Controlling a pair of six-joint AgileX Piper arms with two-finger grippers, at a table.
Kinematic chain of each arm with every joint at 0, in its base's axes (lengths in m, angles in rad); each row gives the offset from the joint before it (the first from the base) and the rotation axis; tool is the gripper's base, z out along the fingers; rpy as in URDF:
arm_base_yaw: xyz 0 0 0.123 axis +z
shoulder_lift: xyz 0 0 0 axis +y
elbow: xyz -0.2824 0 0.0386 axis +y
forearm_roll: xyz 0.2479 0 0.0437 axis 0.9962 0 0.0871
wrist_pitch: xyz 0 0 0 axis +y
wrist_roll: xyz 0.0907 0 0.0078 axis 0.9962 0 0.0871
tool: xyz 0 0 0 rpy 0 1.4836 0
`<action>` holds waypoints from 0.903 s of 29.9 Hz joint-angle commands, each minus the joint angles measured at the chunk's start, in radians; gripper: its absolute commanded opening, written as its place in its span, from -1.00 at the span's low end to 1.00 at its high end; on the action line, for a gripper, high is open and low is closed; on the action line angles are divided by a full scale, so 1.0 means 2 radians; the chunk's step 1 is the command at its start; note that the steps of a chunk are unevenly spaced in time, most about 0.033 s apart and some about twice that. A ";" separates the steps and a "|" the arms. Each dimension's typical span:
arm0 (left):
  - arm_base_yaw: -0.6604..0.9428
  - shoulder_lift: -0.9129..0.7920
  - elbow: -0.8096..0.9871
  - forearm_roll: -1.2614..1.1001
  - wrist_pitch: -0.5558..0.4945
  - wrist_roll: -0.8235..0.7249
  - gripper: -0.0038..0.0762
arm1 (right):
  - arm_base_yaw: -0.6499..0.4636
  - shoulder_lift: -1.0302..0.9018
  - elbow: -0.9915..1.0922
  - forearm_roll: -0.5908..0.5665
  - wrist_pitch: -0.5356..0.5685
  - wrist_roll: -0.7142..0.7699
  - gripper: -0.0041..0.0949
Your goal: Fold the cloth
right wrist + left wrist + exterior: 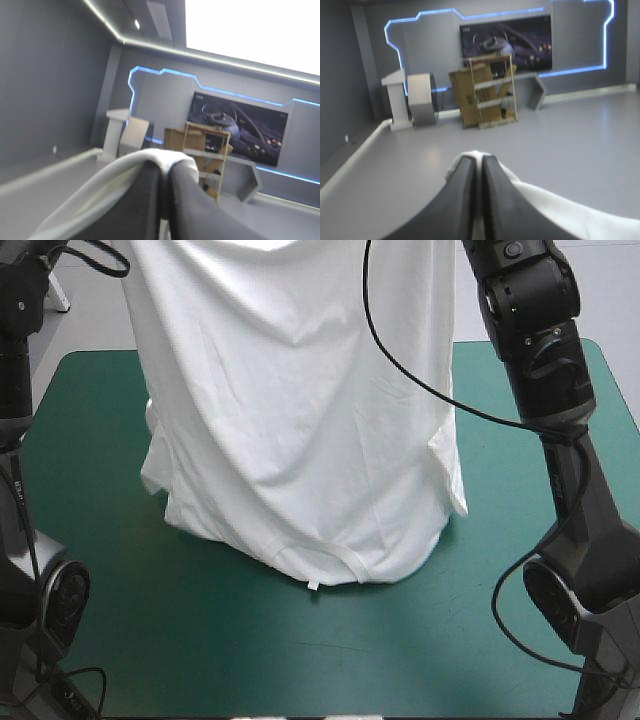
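Hanging T-shirt (300, 420), seemingly touching teal-green cover (500, 640).

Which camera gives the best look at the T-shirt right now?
The high view: the T-shirt hangs spread between the raised arms, its lower end touching the teal-green table. Each wrist view mostly shows the room beyond a white fold pinched in the left hand and right hand.

The T-shirt (300, 440) is plain white all over, the table cover (200, 640) is solid teal-green, and the left gripper (478, 160) and right gripper (165, 169) have plain black fingers.
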 commanded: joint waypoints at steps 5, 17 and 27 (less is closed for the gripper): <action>0.000 -0.018 -0.021 -0.005 -0.142 0.014 -0.86 | -0.082 -0.029 -0.032 0.011 -0.144 0.087 -0.95; 0.000 -0.001 -0.029 0.023 -0.019 0.015 -0.86 | -0.122 -0.019 -0.019 0.157 0.130 0.001 -0.95; -0.001 0.116 -0.029 0.009 0.198 0.015 -0.86 | -0.122 0.034 0.082 0.172 0.347 -0.038 -0.95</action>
